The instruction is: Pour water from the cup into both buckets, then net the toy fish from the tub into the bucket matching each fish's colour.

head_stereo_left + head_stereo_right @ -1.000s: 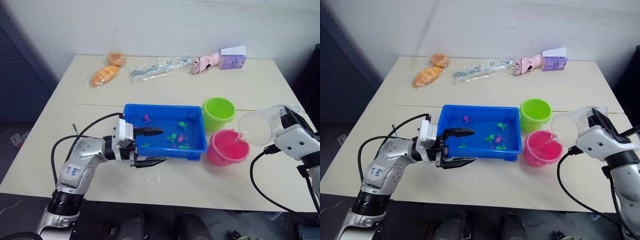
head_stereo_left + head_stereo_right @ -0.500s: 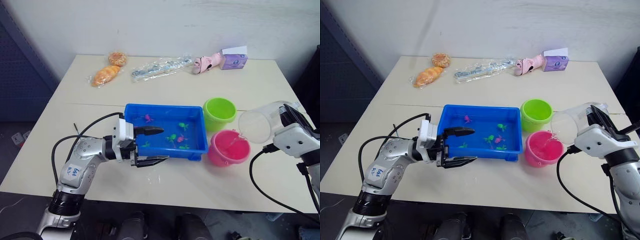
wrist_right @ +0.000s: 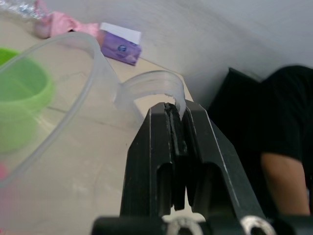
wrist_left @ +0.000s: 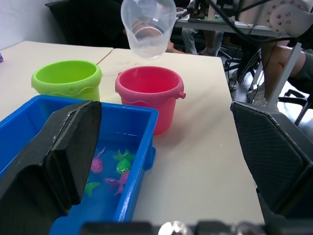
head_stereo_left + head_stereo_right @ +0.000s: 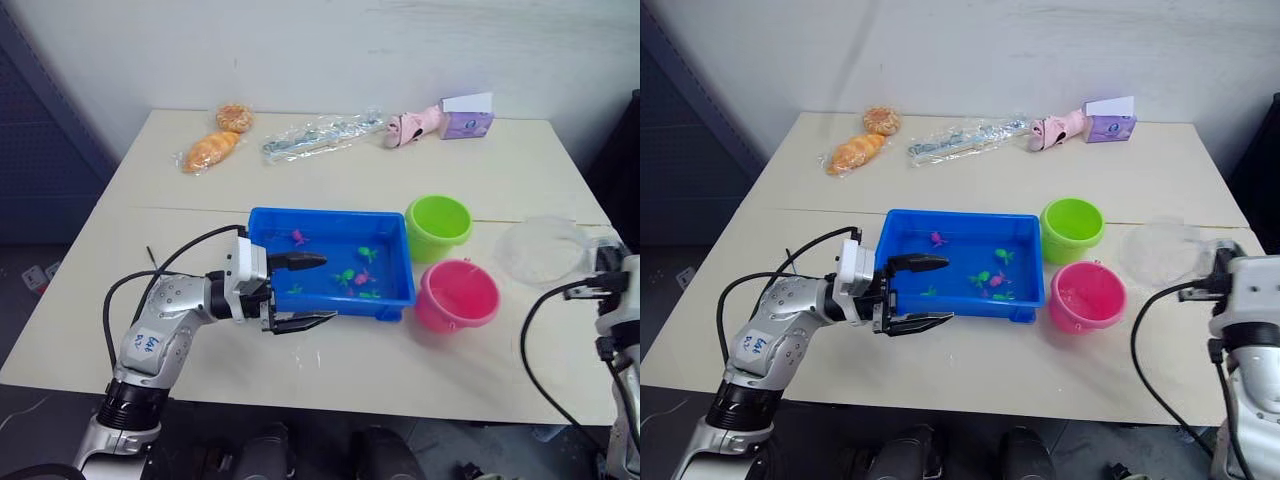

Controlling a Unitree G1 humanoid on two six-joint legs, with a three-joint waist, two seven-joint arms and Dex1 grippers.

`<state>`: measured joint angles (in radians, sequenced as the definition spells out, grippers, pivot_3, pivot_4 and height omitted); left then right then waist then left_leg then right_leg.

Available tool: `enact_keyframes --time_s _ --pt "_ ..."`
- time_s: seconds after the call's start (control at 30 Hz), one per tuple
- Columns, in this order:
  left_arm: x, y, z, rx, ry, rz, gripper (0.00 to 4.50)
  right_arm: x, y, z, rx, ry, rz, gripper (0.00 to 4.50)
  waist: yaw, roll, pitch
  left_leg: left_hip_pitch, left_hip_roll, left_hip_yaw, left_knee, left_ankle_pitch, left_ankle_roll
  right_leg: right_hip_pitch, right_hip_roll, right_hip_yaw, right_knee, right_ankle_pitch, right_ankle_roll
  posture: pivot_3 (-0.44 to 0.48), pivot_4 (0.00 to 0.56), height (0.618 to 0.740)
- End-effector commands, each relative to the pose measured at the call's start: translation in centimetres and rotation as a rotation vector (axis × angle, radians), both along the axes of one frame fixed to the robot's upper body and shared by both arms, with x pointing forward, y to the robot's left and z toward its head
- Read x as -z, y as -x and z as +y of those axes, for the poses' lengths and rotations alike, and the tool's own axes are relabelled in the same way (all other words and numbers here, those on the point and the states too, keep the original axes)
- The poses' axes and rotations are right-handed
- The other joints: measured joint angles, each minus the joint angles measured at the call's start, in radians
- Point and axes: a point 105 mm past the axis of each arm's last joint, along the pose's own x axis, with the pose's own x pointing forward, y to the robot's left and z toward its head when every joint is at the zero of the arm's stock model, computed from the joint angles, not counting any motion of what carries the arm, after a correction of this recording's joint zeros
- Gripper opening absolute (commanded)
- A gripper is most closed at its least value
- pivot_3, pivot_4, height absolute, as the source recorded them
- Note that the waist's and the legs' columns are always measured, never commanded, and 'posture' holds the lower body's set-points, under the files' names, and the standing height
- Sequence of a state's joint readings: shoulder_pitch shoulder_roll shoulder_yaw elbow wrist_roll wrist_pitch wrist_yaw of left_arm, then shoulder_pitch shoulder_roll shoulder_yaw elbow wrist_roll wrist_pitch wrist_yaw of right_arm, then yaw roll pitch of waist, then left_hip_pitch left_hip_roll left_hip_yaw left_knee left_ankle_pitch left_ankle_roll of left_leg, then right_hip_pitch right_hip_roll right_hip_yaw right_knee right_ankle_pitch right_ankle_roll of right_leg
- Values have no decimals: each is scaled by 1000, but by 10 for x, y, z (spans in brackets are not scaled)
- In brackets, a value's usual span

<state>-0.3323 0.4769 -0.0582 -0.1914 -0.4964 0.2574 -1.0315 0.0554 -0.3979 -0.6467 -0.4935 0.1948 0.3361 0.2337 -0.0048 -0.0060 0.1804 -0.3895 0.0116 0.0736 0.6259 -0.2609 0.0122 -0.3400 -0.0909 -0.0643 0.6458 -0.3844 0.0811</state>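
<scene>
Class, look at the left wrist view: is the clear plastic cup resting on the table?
No, the clear plastic cup hangs in the air above the pink plastic bucket, well clear of the beige table.

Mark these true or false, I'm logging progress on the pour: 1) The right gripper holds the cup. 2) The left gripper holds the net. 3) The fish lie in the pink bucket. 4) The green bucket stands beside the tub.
1) True: the right gripper is shut on the handle of the cup.
2) False: the left gripper is open, holding nothing.
3) False: the toy fish lie in the tub; the pink bucket holds none.
4) True: the green bucket stands by the tub's right end.
</scene>
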Motion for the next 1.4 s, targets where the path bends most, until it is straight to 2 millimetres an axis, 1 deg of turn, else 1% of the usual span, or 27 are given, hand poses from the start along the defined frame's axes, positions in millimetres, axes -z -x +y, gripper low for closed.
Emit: enact_keyframes --time_s 0.03,0.1,0.17,0.27,0.33,0.4,0.5,0.6,0.7,0.83,1.03,1.17,1.4 --pt "-15 -5 1 -26 46 -35 4500 -24 2 0 -22 -93 -91 89 0 0 0 0 0 0 0 0 0 0 0 0 0 0 0 0 150 740" --pt "-18 -10 2 -51 67 -30 4500 -29 -5 -3 -34 -204 -112 89 -2 0 0 0 0 0 0 0 0 0 0 0 0 0 0 0 150 740" --pt "-23 -17 4 -83 92 -23 4500 -36 -15 -4 -51 -262 -115 89 -1 0 0 0 0 0 0 0 0 0 0 0 0 0 0 0 150 740" --pt "-26 -25 7 -126 105 6 4500 -44 -29 -3 -57 -311 -98 89 -1 0 0 0 0 0 0 0 0 -1 0 0 1 0 0 0 150 740" --pt "-30 -29 7 -146 116 1 4500 -45 -41 -5 -27 -351 -57 89 0 0 0 -1 0 0 0 0 0 -1 0 0 1 0 0 0 150 740" --pt "-32 -32 9 -171 118 -2 4500 -48 -48 -4 -20 -358 -35 89 1 0 0 -2 0 0 0 0 1 -2 0 0 0 0 0 0 150 740" --pt "-37 -39 12 -215 141 -8 4500 -55 -62 0 -22 -267 14 89 1 0 0 -3 0 0 1 0 1 -2 0 0 0 0 0 0 150 740" --pt "-39 -46 15 -256 146 -19 4500 -63 -72 2 -5 -93 53 89 1 0 0 -3 0 0 1 0 1 -2 0 0 0 0 0 0 150 740" --pt "-38 -52 17 -290 141 -24 4500 -68 -81 7 6 32 75 89 2 0 0 -4 0 1 2 0 1 -2 0 0 -1 0 0 0 150 740" --pt "-38 -54 14 -289 138 -29 4500 -71 -92 15 8 180 90 89 0 0 0 -4 0 1 2 0 1 -3 0 0 -1 0 1 0 150 740" --pt "-37 -54 11 -280 133 -31 4500 -73 -103 27 4 308 67 89 1 -1 0 -4 0 1 2 0 1 -3 0 -1 -1 0 1 0 150 740" --pt "-36 -50 7 -238 135 -19 4500 -72 -111 35 2 431 54 89 1 -1 0 -5 0 1 3 0 1 -3 0 -1 -1 1 1 0 150 740" --pt "-36 -52 8 -249 132 -27 4500 -78 -117 47 13 661 28 89 0 -1 0 -5 0 1 3 0 1 -3 0 -1 -1 1 1 0 150 740"
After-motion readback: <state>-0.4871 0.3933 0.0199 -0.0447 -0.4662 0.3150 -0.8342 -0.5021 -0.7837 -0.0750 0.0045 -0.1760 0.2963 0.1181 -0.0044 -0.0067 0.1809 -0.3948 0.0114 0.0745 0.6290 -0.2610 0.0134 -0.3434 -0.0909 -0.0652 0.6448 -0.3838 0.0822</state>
